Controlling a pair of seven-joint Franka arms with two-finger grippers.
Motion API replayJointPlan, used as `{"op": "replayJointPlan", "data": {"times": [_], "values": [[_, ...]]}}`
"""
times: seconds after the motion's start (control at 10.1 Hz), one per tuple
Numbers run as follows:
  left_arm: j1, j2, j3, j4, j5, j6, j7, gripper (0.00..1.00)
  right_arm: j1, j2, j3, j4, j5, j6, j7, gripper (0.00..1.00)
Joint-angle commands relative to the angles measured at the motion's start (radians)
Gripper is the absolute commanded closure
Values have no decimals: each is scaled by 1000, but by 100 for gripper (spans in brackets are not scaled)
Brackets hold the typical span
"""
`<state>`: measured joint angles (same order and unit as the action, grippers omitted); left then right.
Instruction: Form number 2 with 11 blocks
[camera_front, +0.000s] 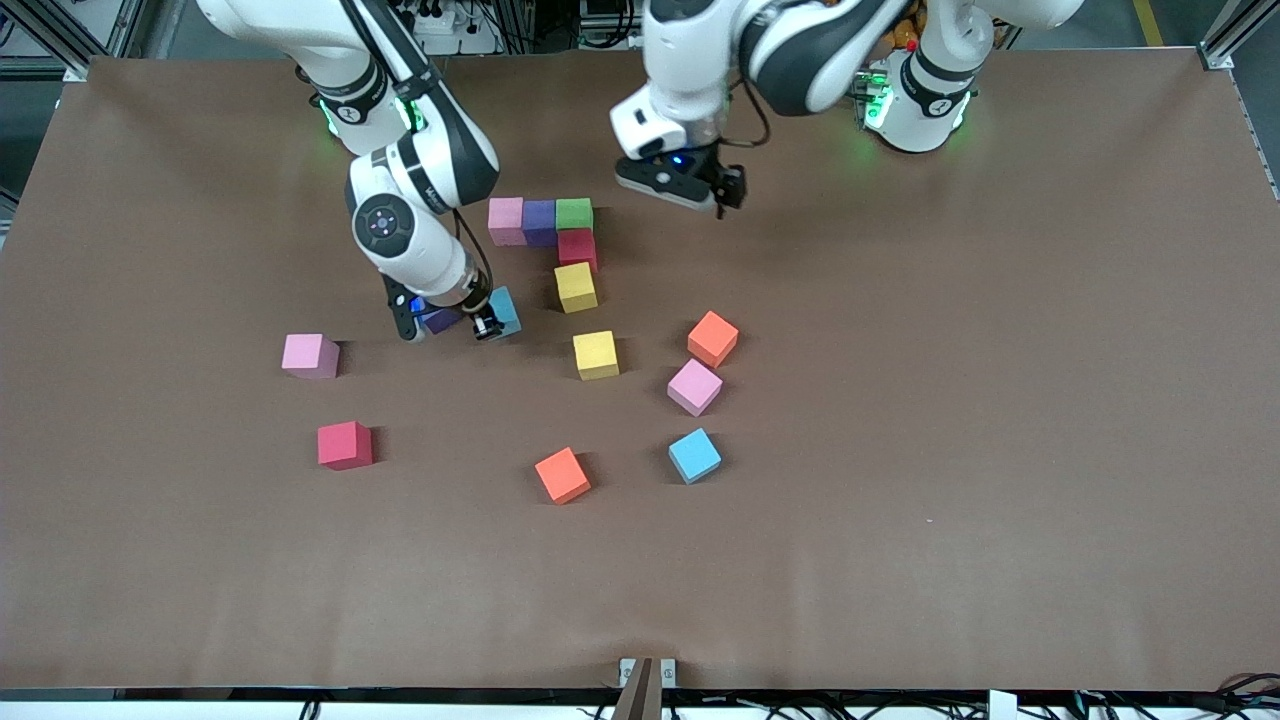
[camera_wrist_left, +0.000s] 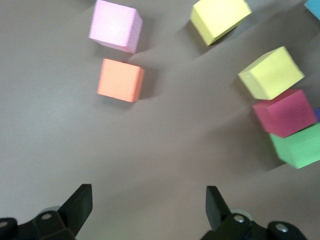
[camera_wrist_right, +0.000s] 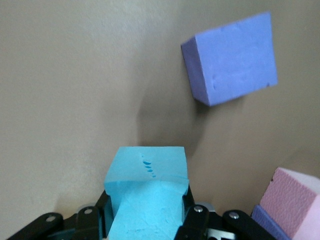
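The right end effector (camera_front: 488, 322) is low over the brown table (camera_front: 900, 560), its fingers pinching a light blue foam cube (camera_wrist_right: 147, 187) between them. A loose purple foam cube (camera_front: 441, 319) lies on the table just beside it, toward the right arm's end.

The left end effector (camera_wrist_left: 147, 205) hangs in the air over bare table toward the left arm's end from the partly built figure, its fingers spread wide and holding nothing.

The started number 2 (camera_front: 550, 235) has five cubes: a row of pink (camera_front: 506, 220), purple (camera_front: 539, 221) and green (camera_front: 574, 213) cubes touching side by side, then a red cube (camera_front: 577, 248) against the green one on its camera side, and a slightly turned yellow cube (camera_front: 575, 287) nearer again.

Scattered nearer the front camera are a second yellow cube (camera_front: 596, 354), an orange cube (camera_front: 712, 338), a pink cube (camera_front: 694, 386), a light blue cube (camera_front: 694, 455) and another orange cube (camera_front: 562, 475). Toward the right arm's end, well apart, sit a pink cube (camera_front: 309, 355) and a red cube (camera_front: 344, 445).
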<state>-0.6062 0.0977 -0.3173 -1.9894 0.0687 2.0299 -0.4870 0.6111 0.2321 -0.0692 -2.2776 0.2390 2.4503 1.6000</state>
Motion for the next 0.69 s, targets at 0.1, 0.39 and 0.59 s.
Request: {"op": "replayJointPlan", "data": {"times": [0.1,0.39,0.59], "values": [[155,-38,-11,-11,-73,-53,227,0,33,-34,14,-82,26,75,116,100],[209,-3,-9,26,-73,-91,315,0,53,-19,43,-123,26,157,192,100],[209,-9,-9,29,-73,-164,317,0,55,1,68,-126,26,197,227,100]]}}
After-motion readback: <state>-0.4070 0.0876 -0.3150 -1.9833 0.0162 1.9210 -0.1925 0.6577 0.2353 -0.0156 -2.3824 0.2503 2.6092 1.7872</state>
